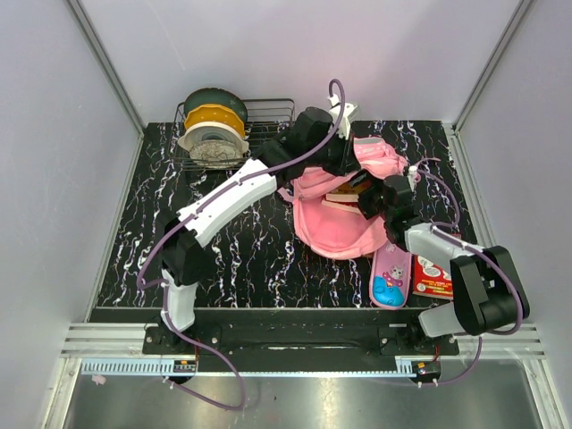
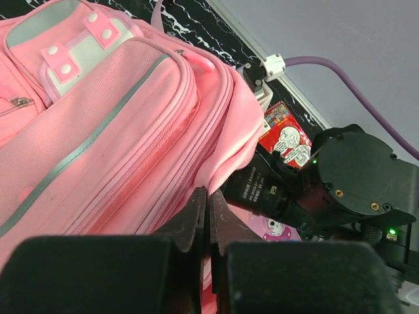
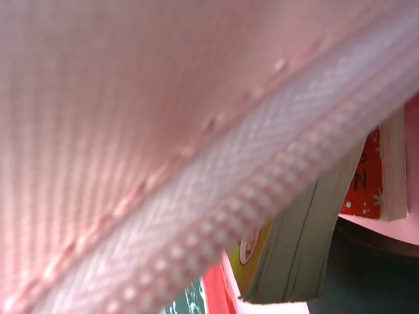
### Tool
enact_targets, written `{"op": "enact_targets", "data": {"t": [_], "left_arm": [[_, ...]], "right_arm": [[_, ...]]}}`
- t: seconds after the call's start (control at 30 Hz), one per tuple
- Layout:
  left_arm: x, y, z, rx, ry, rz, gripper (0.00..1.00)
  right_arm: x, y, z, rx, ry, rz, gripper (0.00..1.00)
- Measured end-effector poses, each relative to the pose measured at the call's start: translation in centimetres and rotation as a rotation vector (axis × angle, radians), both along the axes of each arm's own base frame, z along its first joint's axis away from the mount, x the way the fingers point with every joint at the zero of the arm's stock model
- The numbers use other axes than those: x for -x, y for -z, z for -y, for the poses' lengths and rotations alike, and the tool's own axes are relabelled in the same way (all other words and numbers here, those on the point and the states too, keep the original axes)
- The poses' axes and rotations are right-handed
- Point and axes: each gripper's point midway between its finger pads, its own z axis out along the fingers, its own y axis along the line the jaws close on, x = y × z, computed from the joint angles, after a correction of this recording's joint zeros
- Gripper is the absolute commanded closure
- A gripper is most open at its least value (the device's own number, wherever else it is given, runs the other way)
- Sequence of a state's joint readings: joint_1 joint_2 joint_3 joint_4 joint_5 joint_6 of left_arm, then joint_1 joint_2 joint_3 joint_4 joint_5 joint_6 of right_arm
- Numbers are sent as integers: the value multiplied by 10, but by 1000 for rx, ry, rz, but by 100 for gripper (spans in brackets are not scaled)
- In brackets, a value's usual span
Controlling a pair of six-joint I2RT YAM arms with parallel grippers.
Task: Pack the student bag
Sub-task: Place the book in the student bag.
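The student bag (image 1: 332,223) is a big pink backpack lying on the black marbled table, its top opening facing toward the arm bases. Books (image 1: 349,192) show in that opening. My left gripper (image 1: 347,165) reaches over the bag's far edge; in the left wrist view it (image 2: 208,199) is shut, with the bag's pink fabric (image 2: 118,131) pinched between the fingers. My right gripper (image 1: 371,200) is at the opening on the right. Its wrist view is filled by pink fabric and a zipper (image 3: 196,216), with book pages (image 3: 294,255) below, and its fingers are hidden.
A small pink pencil case (image 1: 391,277) and a red book (image 1: 433,275) lie right of the bag, near the right arm's base. A wire rack (image 1: 268,116) with dishes (image 1: 213,125) stands at the back left. Walls enclose the table.
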State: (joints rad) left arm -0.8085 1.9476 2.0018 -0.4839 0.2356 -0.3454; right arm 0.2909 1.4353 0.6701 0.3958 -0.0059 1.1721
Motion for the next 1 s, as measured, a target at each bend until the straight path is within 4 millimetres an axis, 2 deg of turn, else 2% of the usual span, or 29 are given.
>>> {"op": "enact_targets", "data": {"t": [0.17,0.27,0.37,0.43,0.53,0.6,0.67,0.8,0.87,1.0], "left_arm": [[-2,-1,-1,11,-2,-7,100],[-1,1,-1,16,2,-20,100],[1,2,0,20,7,-29,100],[-1,2,-1,23,3,-25,100],[-7,1,-5,27,-16,-14,100],[-12,1,-9,29,-27,-12,100],[-12,0,-12,28,-31,-13,100],[-9,3,-13,25,-23,-21,100],[-7,4,-12,26,-14,-27,100],[-6,3,-11,31,-4,-30,100]], "right_arm": [[11,-1,-7,1,-58,-21,2],[14,9,-8,15,-66,-58,7],[4,23,-11,30,-67,-103,5],[-12,32,-15,37,-67,-130,5],[-34,30,-20,39,-78,-123,4],[-35,27,-22,34,-93,-116,2],[-24,27,-20,31,-101,-119,2],[24,34,-12,38,-135,-151,1],[38,26,-9,42,-150,-143,1],[51,1,-6,61,-168,-94,3]]}}
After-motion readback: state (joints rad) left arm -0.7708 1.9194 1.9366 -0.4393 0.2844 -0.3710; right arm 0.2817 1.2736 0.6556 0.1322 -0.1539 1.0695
